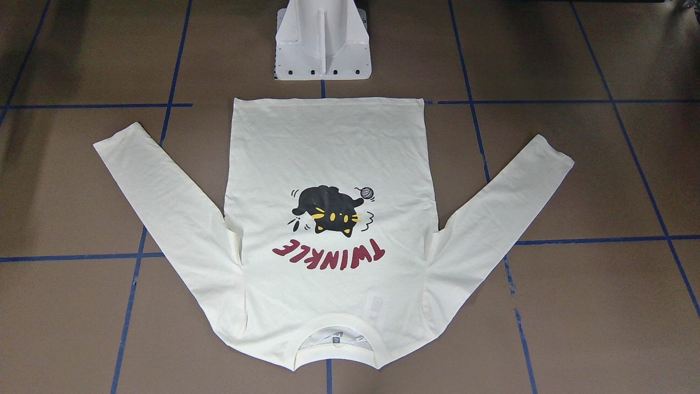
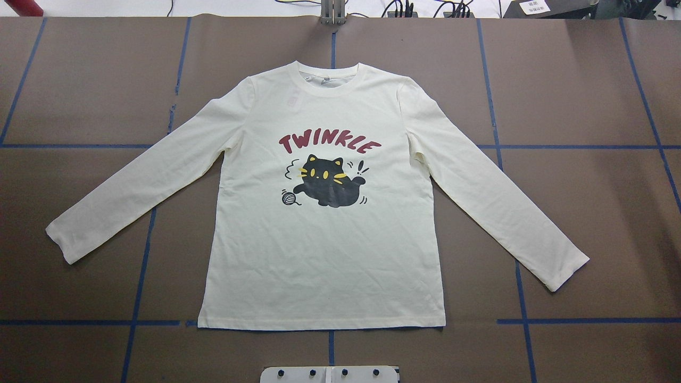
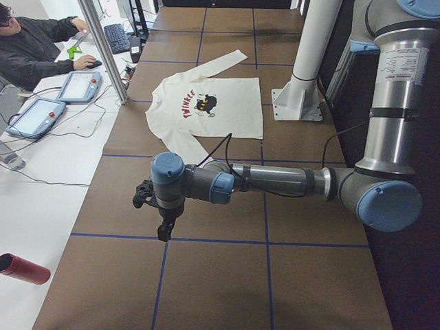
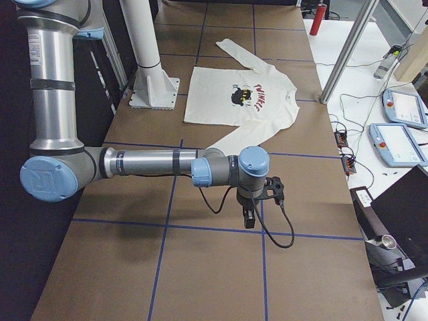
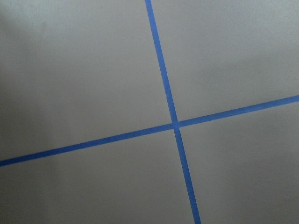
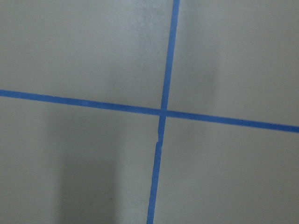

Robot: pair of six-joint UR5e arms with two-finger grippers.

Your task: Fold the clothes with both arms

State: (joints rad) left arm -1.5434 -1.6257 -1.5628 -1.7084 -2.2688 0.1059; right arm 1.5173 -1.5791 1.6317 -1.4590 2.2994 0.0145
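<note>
- Now the cream T-shirt (image 2: 319,255) lies flat in the middle of the brown worktop (image 2: 80,80), with the cat print (image 2: 330,181) facing up.
- Its hem (image 2: 319,325) is near the robot's white base (image 1: 322,44), and its collar (image 2: 330,80) points away.
- Both sleeves (image 2: 143,186) are spread out to the sides, slanting back toward the robot, and nothing is folded yet.
- The left arm (image 3: 275,182) reaches over bare worktop at its own end, well apart from the shirt. The left end effector (image 3: 164,232) points down with nothing hanging from it, but I cannot tell if it is wide or narrow.
- The right arm (image 4: 147,162) does the same at the other end. I cannot tell how wide the right end effector (image 4: 249,219) is either.
- Each wrist view shows only brown worktop and crossing blue tape lines (image 5: 163,74).
- I think the shirt is light, soft and floppy. It will likely sag and bunch if lifted by one spot, and it may slide a little on the smooth top.
- Good places to pinch look like the cuffs (image 2: 58,242) first, one for each arm, to lay the sleeves over the body. After that, the two hem corners look best, so the cloth stays stretched between both arms.
</note>
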